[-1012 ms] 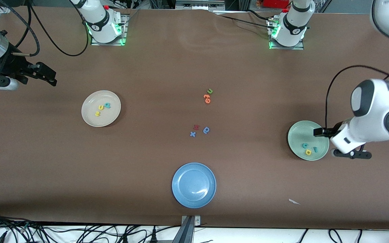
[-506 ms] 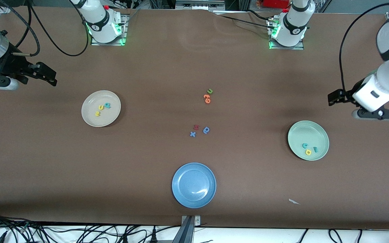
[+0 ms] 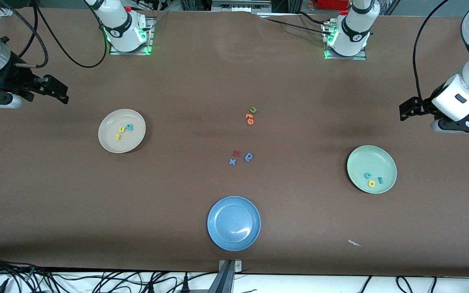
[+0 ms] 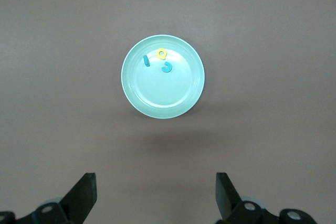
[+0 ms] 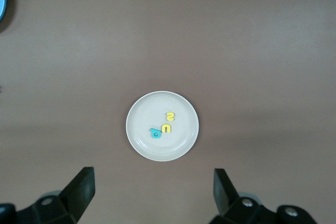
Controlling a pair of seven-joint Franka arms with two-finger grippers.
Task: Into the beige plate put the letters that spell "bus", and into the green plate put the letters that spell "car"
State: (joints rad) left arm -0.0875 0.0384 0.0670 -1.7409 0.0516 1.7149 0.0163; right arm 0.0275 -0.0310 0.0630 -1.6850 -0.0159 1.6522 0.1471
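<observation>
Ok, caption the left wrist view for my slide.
Open left end effector above green plate holding teal c, yellow a, teal r.

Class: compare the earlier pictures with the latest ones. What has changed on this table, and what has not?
The left tool, open, has risen from over the green plate and pulled back toward its end of the table. The right tool, all letters and plates stayed put.

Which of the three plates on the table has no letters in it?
The blue plate, nearest the front camera. The beige plate holds three letters, and the green plate holds three too.
</observation>
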